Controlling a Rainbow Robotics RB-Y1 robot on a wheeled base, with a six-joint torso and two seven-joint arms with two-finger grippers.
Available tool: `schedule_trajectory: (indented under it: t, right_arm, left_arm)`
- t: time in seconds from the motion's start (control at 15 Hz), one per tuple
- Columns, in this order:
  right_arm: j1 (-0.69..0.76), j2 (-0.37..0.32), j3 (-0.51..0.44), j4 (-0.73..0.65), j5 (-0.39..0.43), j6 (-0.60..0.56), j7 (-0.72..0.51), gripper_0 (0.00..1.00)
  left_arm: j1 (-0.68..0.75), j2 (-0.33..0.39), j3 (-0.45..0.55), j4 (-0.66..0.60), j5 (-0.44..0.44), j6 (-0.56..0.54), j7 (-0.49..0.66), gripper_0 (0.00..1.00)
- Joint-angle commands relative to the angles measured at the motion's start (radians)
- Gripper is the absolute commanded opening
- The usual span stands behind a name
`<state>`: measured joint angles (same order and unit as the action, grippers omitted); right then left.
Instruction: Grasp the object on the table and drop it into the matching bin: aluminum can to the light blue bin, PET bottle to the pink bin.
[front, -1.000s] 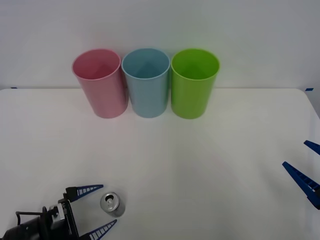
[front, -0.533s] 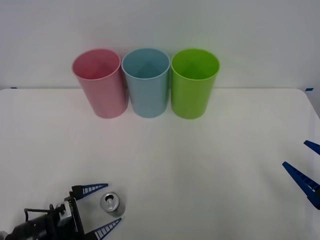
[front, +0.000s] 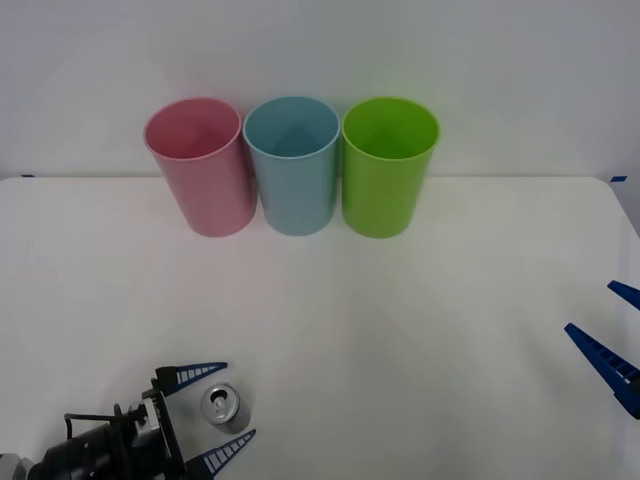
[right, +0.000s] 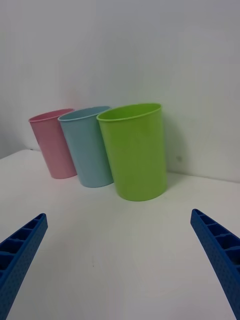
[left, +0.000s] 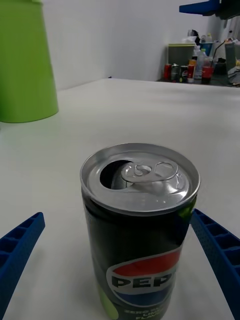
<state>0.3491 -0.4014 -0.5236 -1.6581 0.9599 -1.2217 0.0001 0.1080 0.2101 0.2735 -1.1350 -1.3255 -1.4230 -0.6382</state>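
The aluminum can (front: 222, 406) stands upright near the front left of the white table (front: 420, 300), silver top up with its pull tab showing. My left gripper (front: 239, 400) is open, one blue finger on each side of the can, not touching it. The left wrist view has the dark-sided can (left: 140, 175) close up between the spread fingers (left: 20, 245). At the back stand the pink bin (front: 200, 170) and the light blue bin (front: 293, 170), side by side. My right gripper (front: 588, 306) hangs open at the table's right edge, holding nothing.
A lime green bin (front: 388, 170) stands right of the light blue one, touching it. The right wrist view faces all three bins, with the lime green bin (right: 135, 150) nearest. A white wall rises behind them. Bare table lies between the can and the bins.
My left gripper has slid forward and to the right, so its open fingers now reach further along both sides of the can. The can and the right arm have not moved.
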Motion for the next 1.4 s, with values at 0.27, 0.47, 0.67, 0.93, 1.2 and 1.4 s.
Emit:
schedule_trajectory:
  t: [0.27, 0.47, 0.67, 0.93, 1.2, 1.4]
  right_arm:
    - [0.0, 0.0, 0.0, 0.0, 0.0, 0.0, 0.0, 1.0]
    - [0.0, 0.0, 0.0, 0.0, 0.0, 0.0, 0.0, 1.0]
    - [0.0, 0.0, 0.0, 0.0, 0.0, 0.0, 0.0, 1.0]
    - [0.0, 0.0, 0.0, 0.0, 0.0, 0.0, 0.0, 1.0]
    - [0.0, 0.0, 0.0, 0.0, 0.0, 0.0, 0.0, 1.0]
    - [0.0, 0.0, 0.0, 0.0, 0.0, 0.0, 0.0, 1.0]
  left_arm:
    - [-0.007, 0.0, -0.002, 0.0, -0.009, 0.001, 0.003, 1.0]
    - [-0.008, 0.0, -0.002, 0.0, -0.009, 0.001, 0.005, 0.68]
    - [-0.008, 0.0, -0.002, 0.0, -0.011, 0.004, 0.006, 0.0]
    - [-0.01, 0.0, -0.002, 0.0, -0.008, 0.006, 0.009, 0.0]
    - [-0.013, 0.0, 0.001, 0.0, 0.005, 0.006, 0.014, 0.0]
    - [-0.014, 0.0, -0.002, -0.003, 0.009, 0.006, 0.015, 0.0]
